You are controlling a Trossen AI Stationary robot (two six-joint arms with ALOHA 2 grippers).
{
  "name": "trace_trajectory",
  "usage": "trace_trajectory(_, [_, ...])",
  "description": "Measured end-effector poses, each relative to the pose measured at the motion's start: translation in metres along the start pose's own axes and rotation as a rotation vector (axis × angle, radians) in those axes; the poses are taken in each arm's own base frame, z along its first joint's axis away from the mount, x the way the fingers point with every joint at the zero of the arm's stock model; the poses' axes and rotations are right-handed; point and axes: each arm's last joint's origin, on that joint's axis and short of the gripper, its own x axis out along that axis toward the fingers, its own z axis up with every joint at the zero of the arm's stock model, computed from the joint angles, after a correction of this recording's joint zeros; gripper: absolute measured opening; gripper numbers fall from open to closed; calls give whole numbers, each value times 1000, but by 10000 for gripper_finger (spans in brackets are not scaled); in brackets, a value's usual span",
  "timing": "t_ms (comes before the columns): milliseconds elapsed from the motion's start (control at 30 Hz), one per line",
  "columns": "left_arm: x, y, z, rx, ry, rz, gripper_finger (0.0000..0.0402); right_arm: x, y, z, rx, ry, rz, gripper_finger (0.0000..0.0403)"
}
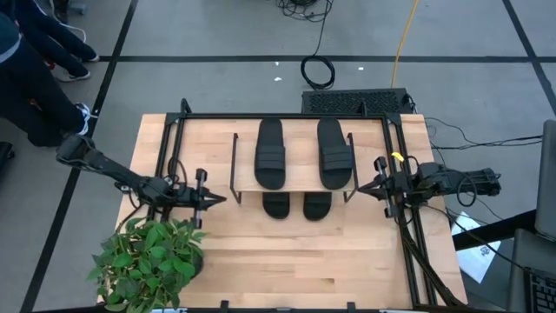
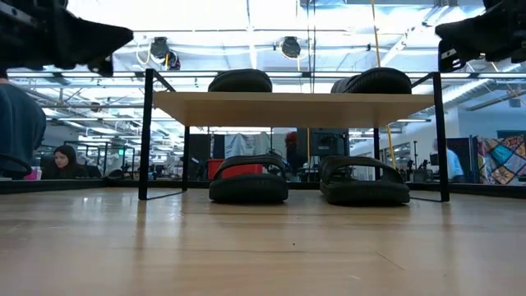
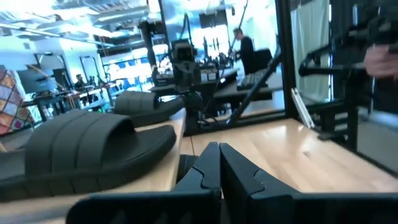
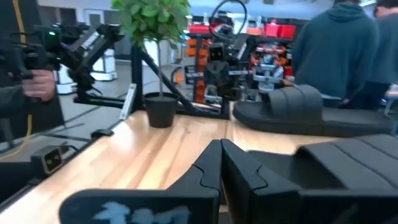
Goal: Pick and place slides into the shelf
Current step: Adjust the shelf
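Spanning the middle of the table (image 1: 287, 261), the shelf (image 1: 295, 183) is found already loaded: two slides lie on its top board, the left top slide (image 1: 270, 154) and the right top slide (image 1: 334, 154), and two more sit beneath it, the left lower slide (image 2: 248, 179) and the right lower slide (image 2: 364, 182). All four appear placed. The sandals are judged light, soft and flexible, with a matte surface unlikely to slip; the wide ribbed strap is judged the best hold. The left gripper (image 1: 211, 199) is held with fingers together, empty, just off the shelf's left end. The right gripper (image 1: 365, 186) is likewise closed and empty, beside the right end.
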Motion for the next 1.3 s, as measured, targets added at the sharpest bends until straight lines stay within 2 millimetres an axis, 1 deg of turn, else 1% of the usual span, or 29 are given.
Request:
trace_trajectory(33, [-4, 1, -2, -18, -9, 1, 0, 0, 0, 0, 0, 5, -13, 0])
trace_trajectory(133, [-8, 1, -2, -37, 17, -6, 0, 0, -1, -2, -4, 28, -31, 0])
trace_trajectory(200, [-9, 0, -3, -37, 26, -16, 0, 0, -1, -6, 14, 63, -32, 0])
trace_trajectory(367, [-12, -2, -3, -7, 43, -39, 0, 0, -1, -8, 42, 87, -44, 0])
trace_trajectory(633, [-15, -4, -1, -1, 29, -67, 0, 0, -1, -7, 45, 77, -58, 0])
trace_trajectory(833, [-16, -4, 0, -39, 31, -33, 0, 0, -1, -7, 44, 77, -58, 0])
trace_trajectory(1200, [-17, -4, -1, -118, 44, -46, 0, 0, -1, -7, 36, 77, -59, 0])
trace_trajectory(1300, [-17, -4, -1, -124, 44, -46, 0, 0, -3, -6, 56, 68, -122, 0])
